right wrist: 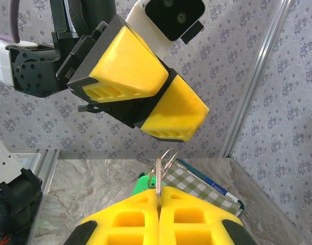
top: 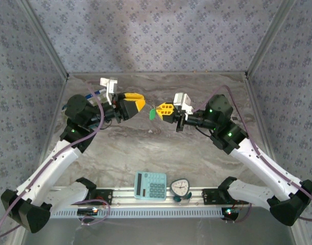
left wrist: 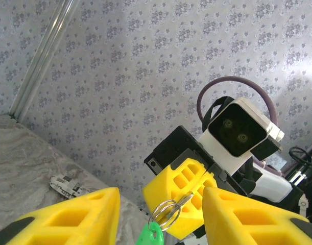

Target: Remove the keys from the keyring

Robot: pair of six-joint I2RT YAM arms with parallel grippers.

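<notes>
**split ring hangs between two facing end effectors**

nearest the arm bases we see a pale blue pocket calculator (top: 150, 185) and a small white round-dialled timer (top: 180, 187) at the front edge of the marble-patterned desk (top: 145, 153), well apart from the work.

further in, above the middle of the desk, the two arms meet tip to tip. the right end effector (top: 165, 111) is clenched on a thin silver key (right wrist: 158, 179), whose blade is pinched edge-on between the yellow fingers. the key's long axis runs out along those fingers toward the other arm. at its free end sits the silver wire keyring (left wrist: 166, 212), with a green plastic tag (left wrist: 149, 236) dangling just under it.

the left end effector (top: 137, 103) is released. in its wrist view the yellow fingers stand apart, with the ring in line with the gap and just ahead of them, touching neither. the ring lies straight ahead of the left fingers, so we judge the left arm to be the free one to take the ring. the coming move turns on closing that short gap along the key's axis.

both arms are elbowed outward, with forearms angled in and wrists roughly level above the desk.

beyond, by the far left corner, lies a checked cloth pouch (right wrist: 196, 184).
</notes>
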